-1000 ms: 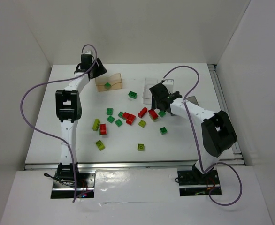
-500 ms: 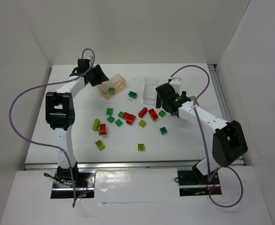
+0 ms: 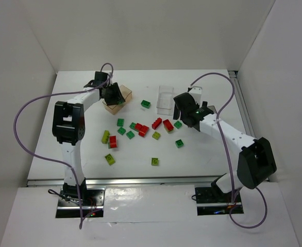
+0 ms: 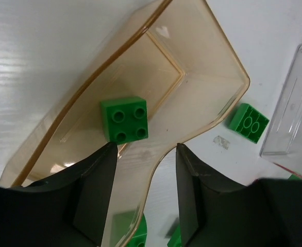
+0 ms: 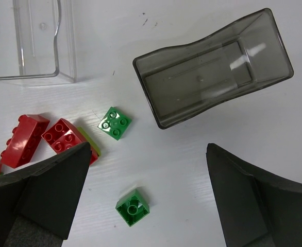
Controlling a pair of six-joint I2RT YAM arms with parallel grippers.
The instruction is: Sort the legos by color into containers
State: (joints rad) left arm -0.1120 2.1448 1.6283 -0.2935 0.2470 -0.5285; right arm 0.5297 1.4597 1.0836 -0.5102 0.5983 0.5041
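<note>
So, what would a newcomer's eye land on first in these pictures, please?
The left gripper, its fingers straddling a wall of the tan tray that holds one green brick, at the back left. Next, the loose red, green and yellow-green bricks scattered centrally, and the right gripper wide open by the empty grey tray.

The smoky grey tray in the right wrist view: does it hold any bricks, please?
No, the smoky grey tray is bare inside; the nearest green brick lies outside it.
</note>
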